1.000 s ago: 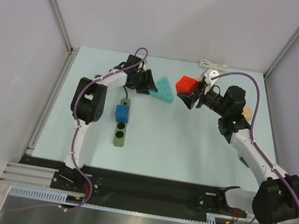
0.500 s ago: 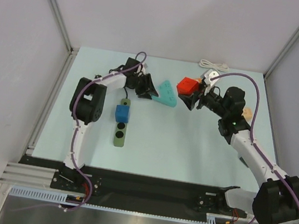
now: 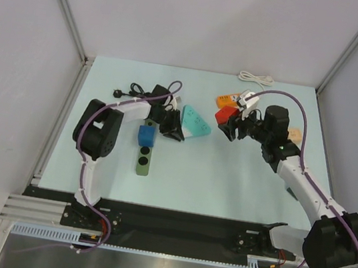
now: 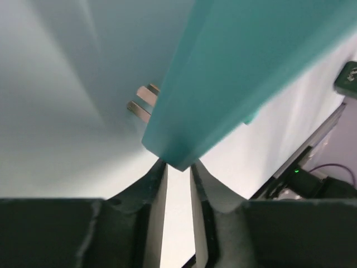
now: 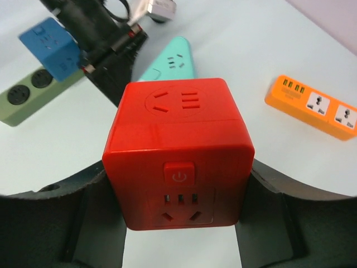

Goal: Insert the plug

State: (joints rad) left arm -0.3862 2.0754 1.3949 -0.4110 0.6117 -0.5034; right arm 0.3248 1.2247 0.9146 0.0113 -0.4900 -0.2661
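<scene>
Teal plastic fills the left wrist view: a corner of the teal triangular socket block [image 3: 193, 122] sits right at the tips of the left gripper [image 3: 172, 127]. The jaws are drawn to a narrow gap beneath it. Whether the corner is actually pinched or only touched cannot be told.

Over the last second this gripper has been brought down from the upper centre of the overhead frame toward the middle. The teal block has been shifted with it, and the jaws have been narrowed from a wider stance. The right gripper [image 3: 228, 122] stays clamped on the red socket cube [image 3: 224, 115], which has been lowered slightly in the frame. That move uncovers the orange power strip [image 3: 224, 101] behind it.

With the left arm moved, the plug [image 3: 114, 92] is now exposed in the upper left of the overhead frame. It lies on the table [image 3: 227, 175] at the end of its thin black cord [image 3: 135, 89], apart from both grippers and untouched. The blue cube [image 3: 146, 135] sits on the green strip [image 3: 142, 161] in the centre left, just left of the left gripper.

For the task, little is judged to be done. The plug has not been picked up, and both grippers are occupied with socket blocks. One gripper would probably have to be freed before the plug can be grasped and a socket chosen for it.
</scene>
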